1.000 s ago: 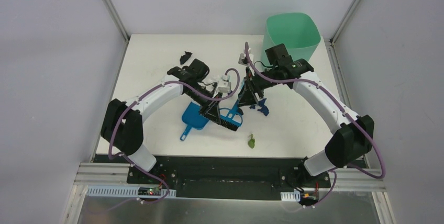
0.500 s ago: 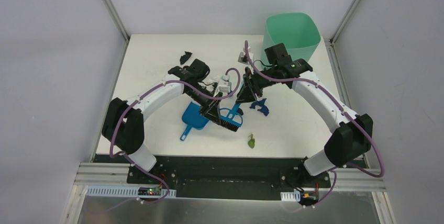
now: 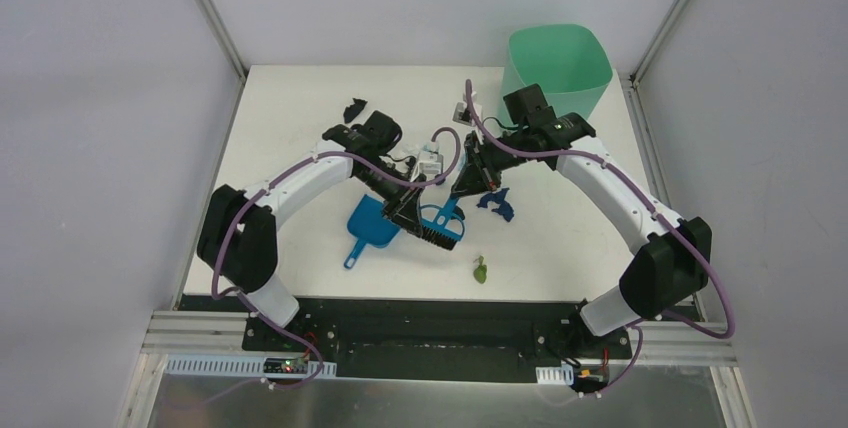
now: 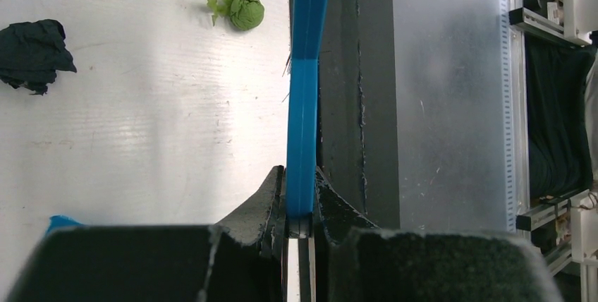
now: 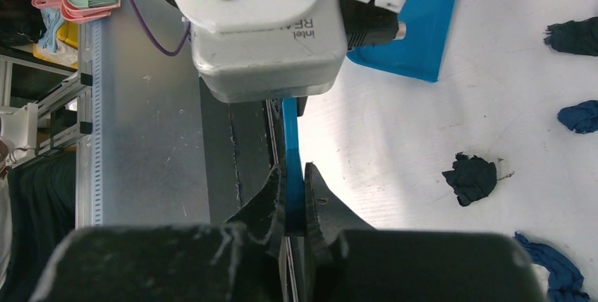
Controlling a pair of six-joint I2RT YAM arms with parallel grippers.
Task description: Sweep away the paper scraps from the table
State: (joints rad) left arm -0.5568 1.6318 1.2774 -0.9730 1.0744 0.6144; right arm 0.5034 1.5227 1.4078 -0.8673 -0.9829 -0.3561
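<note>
We see both arms reaching in over the middle of the white flat rectangular table (image 3: 290,113) and meeting on a single tool. The left gripper (image 4: 300,219) has its fingers pressed onto the blue plastic hand brush with black bristles (image 4: 303,104). In the left wrist view the brush shows edge-on, as a narrow blue strip running away from the fingertips. The right gripper (image 5: 293,221) pinches the same strip from the other side. In its own view the strip runs from the fingers up under the white camera housing (image 5: 264,27) on the left wrist.

From above, the bristles sit just beside the blue plastic dustpan (image 3: 370,223), which lies flat on the table with its handle pointing at the near edge (we cannot tell whether the bristles touch the surface).

The small crumpled paper scraps (image 3: 480,270) are all on the tabletop, none in the dustpan that we can see. A green scrap (image 4: 240,11) lies near the black front edge, a little apart from the bristles. A dark blue scrap (image 3: 497,204) sits just right of the right gripper, and a black scrap (image 3: 354,108) lies well apart, towards the far left. The right wrist view shows a few more dark and blue bits off to one side of the brush. A light green plastic bin (image 3: 556,68) stands at the far right corner.
</note>
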